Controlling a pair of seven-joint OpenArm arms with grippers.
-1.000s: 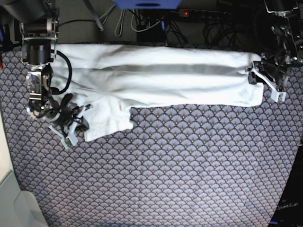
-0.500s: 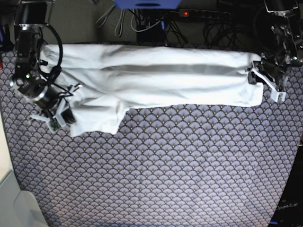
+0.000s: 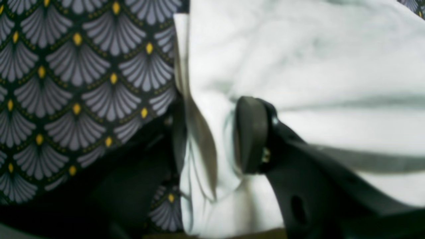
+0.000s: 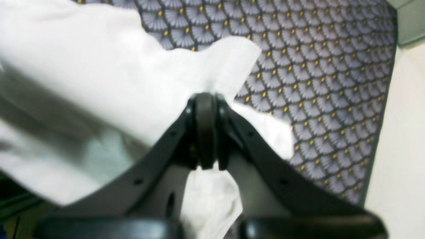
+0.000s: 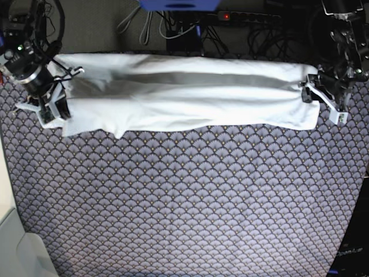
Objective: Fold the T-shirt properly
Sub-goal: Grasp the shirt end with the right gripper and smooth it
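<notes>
While folded lengthwise, the T-shirt (image 5: 202,109) looks wrinkled.

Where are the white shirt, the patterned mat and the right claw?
White shirt (image 5: 173,112): base view, on its front folded layer.
Patterned mat (image 5: 184,202): base view, on bare mat.
Right claw (image 4: 209,98): right wrist view, between its fingertips.

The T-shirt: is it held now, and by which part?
The right gripper pinches the T-shirt near one end; for the left, I cannot tell.
</notes>
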